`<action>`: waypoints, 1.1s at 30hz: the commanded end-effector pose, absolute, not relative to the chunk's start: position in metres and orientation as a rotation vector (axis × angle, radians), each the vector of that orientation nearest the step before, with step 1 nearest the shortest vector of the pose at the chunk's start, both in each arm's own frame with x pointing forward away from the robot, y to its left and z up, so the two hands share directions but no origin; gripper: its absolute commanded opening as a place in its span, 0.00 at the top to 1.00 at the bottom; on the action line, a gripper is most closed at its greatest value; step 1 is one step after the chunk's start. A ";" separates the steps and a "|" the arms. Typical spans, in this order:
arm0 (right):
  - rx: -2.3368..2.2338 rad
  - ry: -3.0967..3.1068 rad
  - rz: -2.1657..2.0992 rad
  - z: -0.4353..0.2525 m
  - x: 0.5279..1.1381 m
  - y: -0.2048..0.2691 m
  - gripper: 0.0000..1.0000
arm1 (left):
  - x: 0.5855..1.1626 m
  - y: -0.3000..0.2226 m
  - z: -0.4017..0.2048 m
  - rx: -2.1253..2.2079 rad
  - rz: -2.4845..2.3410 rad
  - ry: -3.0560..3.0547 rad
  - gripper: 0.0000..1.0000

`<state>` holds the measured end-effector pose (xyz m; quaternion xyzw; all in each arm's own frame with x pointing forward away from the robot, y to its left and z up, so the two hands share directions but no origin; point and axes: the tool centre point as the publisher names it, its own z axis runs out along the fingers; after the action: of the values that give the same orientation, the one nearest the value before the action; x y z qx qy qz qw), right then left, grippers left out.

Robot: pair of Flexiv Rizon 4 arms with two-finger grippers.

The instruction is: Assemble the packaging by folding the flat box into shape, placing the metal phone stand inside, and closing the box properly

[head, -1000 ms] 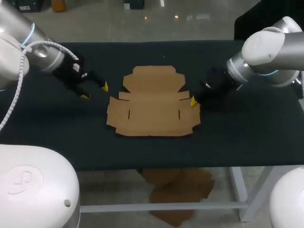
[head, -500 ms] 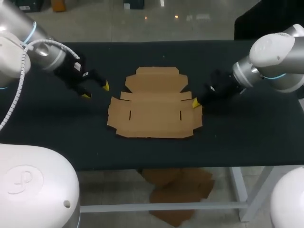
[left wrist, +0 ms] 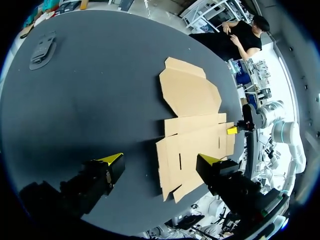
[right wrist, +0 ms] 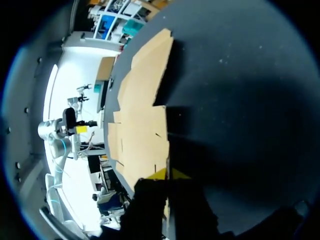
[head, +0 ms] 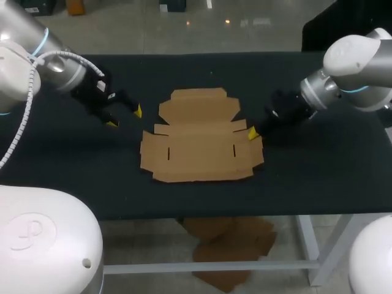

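Note:
The flat brown cardboard box (head: 202, 144) lies unfolded in the middle of the black table, its lid panel pointing to the far side. My right gripper (head: 251, 133) is at the box's right side flap; in the right wrist view its yellow tips (right wrist: 167, 174) are shut on the edge of the box (right wrist: 140, 125). Left of the box, my left gripper (head: 124, 117) hovers open and apart from it. The left wrist view has the box (left wrist: 192, 130) ahead of the open left gripper (left wrist: 161, 160). A dark grey flat piece (left wrist: 42, 48), possibly the phone stand, lies far off on the table.
The black table (head: 306, 177) has bare surface on both sides of the box and in front of it, up to the near edge. My right arm's yellow tip (left wrist: 232, 130) shows at the box's far flap in the left wrist view.
The box has slid and turned slightly to the right, along with my right gripper at its flap. The left gripper has barely moved.

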<state>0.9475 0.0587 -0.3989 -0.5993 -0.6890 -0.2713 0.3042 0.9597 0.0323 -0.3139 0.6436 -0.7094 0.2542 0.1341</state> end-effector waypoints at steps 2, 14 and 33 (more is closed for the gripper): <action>-1.577 -1.823 -0.717 -0.400 0.947 0.059 1.00 | 0.959 0.032 -0.313 1.869 0.733 -2.058 0.00; -1.579 -1.825 -0.717 -0.395 0.944 0.059 0.00 | 0.958 0.033 -0.313 1.866 0.733 -2.059 0.00; -1.659 -1.952 -0.745 -0.336 0.954 0.015 0.00 | 0.971 0.027 -0.314 1.792 0.709 -2.151 0.00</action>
<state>0.9623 0.0221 -0.3495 -0.6014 -0.7104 -0.2689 0.2476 0.9651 0.0310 -0.3143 0.6175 -0.7338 0.2537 0.1257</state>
